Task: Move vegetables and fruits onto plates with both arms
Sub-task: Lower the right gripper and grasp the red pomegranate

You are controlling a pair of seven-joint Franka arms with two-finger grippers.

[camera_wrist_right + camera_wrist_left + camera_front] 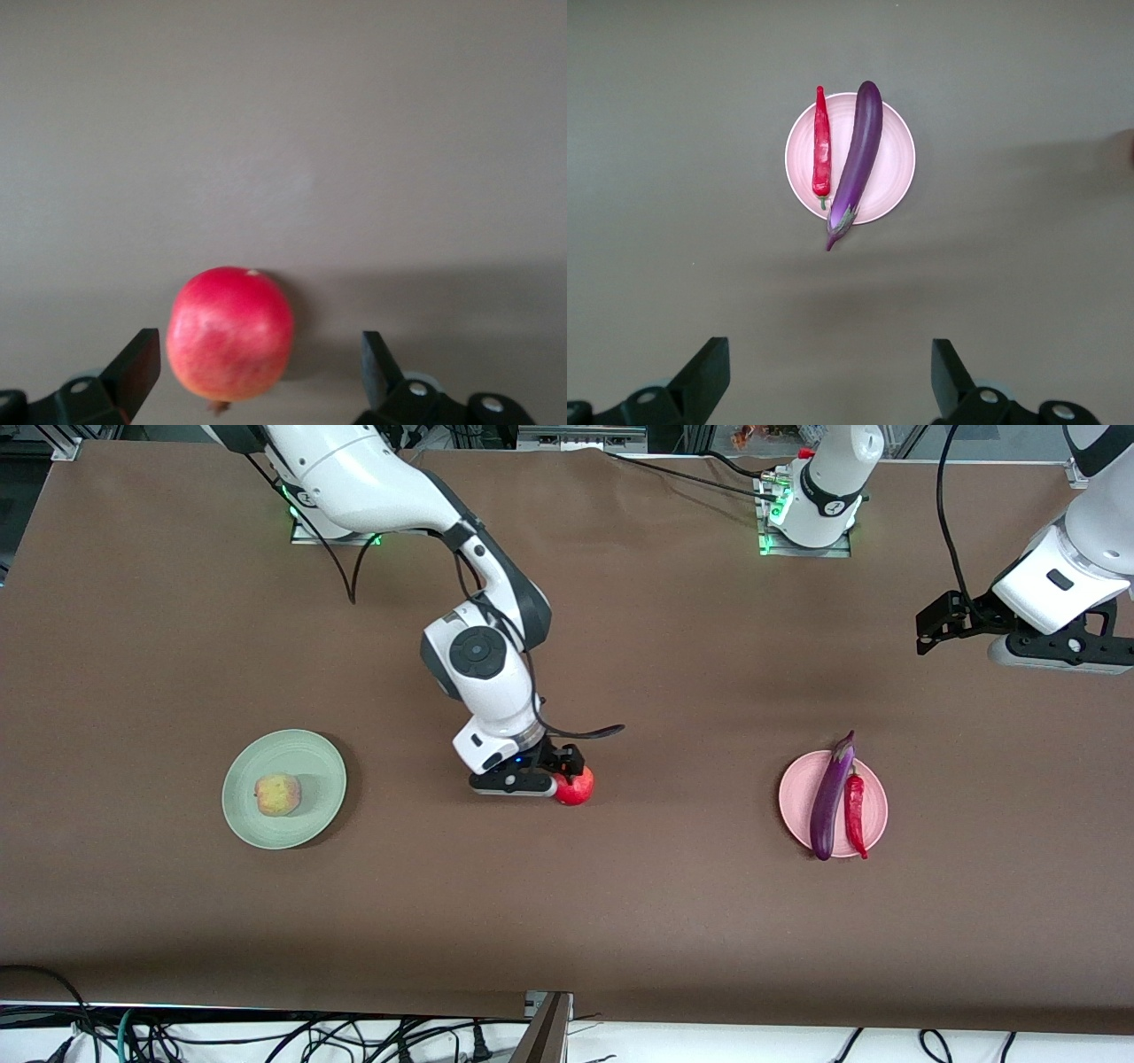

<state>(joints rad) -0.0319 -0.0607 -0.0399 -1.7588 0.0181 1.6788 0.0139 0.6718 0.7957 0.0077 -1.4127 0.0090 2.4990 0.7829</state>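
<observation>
Glossy red fruit on brown table, below right hand's wide-open fingers, ungripped.

You are looking down from high across the table; each wrist camera is looking down closer, sharing its patch.

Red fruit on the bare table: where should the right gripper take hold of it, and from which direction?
Probably across its round middle, coming down from above. The red fruit sits free on the table, crown tip sideways, and the open right gripper is still above it.
</observation>
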